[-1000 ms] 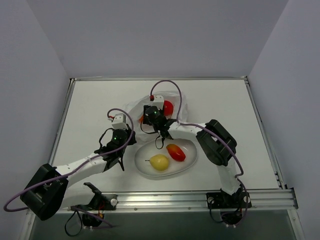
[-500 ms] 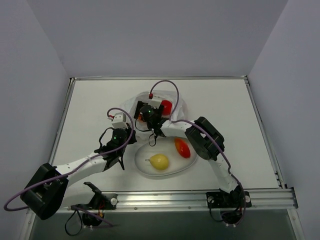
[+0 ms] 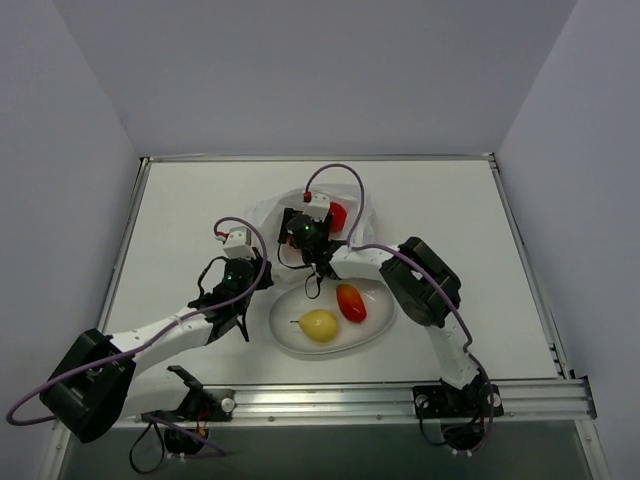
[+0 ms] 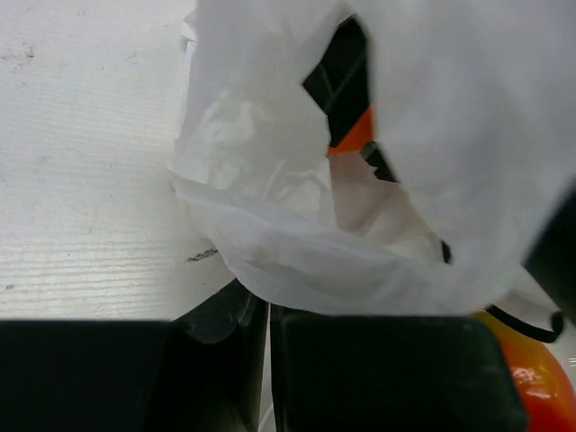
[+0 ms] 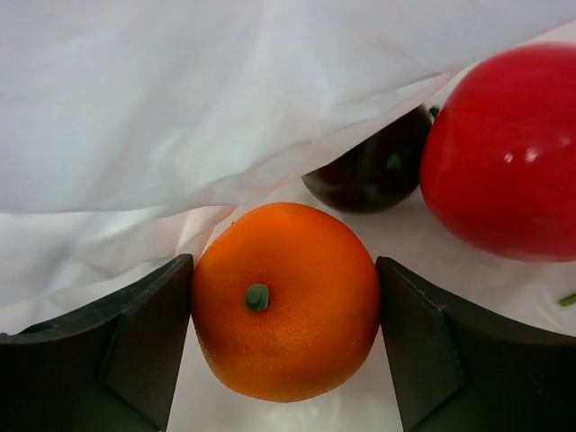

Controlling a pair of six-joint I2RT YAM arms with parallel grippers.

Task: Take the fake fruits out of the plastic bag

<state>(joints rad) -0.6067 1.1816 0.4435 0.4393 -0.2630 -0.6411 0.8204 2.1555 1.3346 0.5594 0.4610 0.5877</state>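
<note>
Gap of right gripper (image 5: 284,266) filled by orange (image 5: 283,306), no slack either side. At 1 o'clock dark plum (image 5: 369,175), at 2 o'clock red fruit (image 5: 504,162) crowd in; plastic bag (image 5: 225,99) overhangs 12.

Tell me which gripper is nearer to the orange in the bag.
Right. The orange sits between the right gripper's fingers, touching both. The left gripper is off to one side, shut on the plastic bag's edge.

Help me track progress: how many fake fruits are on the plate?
2: the yellow pear near the plate's middle, the red-orange fruit right of it. The right arm hides its far rim.
</note>
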